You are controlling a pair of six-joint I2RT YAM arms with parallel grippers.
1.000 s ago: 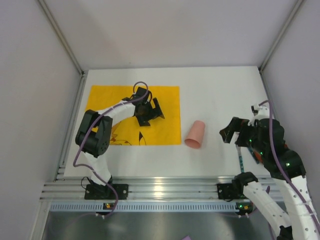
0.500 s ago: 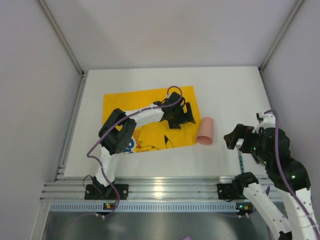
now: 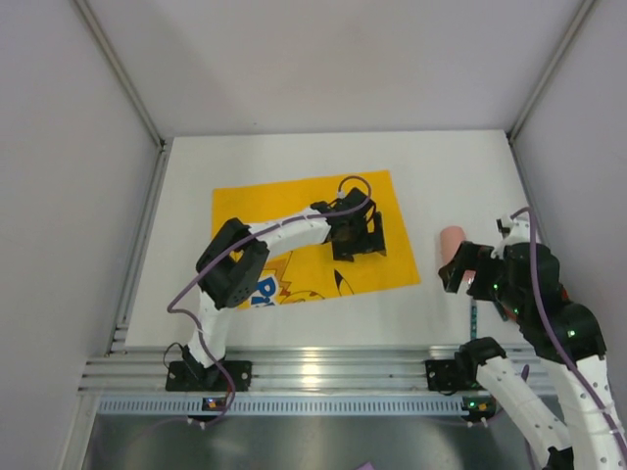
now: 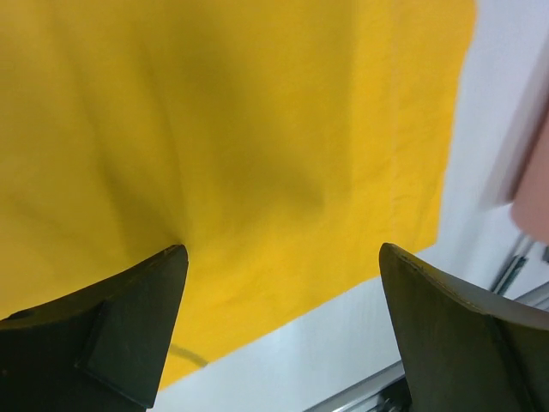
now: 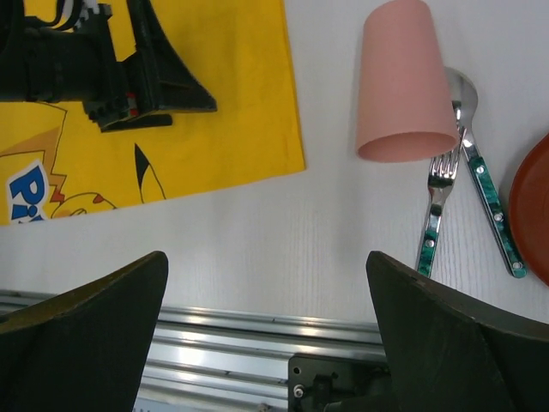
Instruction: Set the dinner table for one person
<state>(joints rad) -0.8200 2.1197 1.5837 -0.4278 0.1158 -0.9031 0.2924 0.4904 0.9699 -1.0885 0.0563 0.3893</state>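
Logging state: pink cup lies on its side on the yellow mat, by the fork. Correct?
No. The pink cup lies on its side on the white table, off the yellow mat, by the fork; the right wrist view shows it.

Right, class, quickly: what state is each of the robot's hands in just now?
Left hand: open, nothing between its fingers, over the yellow mat.
Right hand: open, empty, above the white dinner table.

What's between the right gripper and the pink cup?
Nothing visible. The right gripper is open over the white dinner table; the pink cup lies on its side ahead, its rim by the fork and spoon heads.
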